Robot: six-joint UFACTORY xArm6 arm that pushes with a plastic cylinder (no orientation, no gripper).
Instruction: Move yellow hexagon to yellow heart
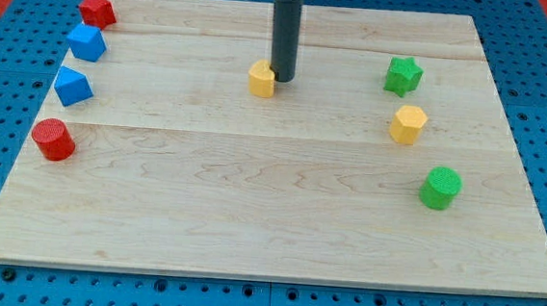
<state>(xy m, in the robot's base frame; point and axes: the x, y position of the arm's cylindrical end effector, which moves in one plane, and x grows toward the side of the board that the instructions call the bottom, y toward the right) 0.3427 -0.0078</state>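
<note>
The counter [269,220] is a pale wooden board with blocks along both sides and a wide bare middle and bottom. My tip [283,78] touches the right side of the yellow heart [261,79], near the view's top centre. The yellow hexagon [408,124] lies well apart on the view's right, between a green star [403,75] above and a green cylinder [440,188] below. The arm ends in a rod, so nothing is grasped.
</note>
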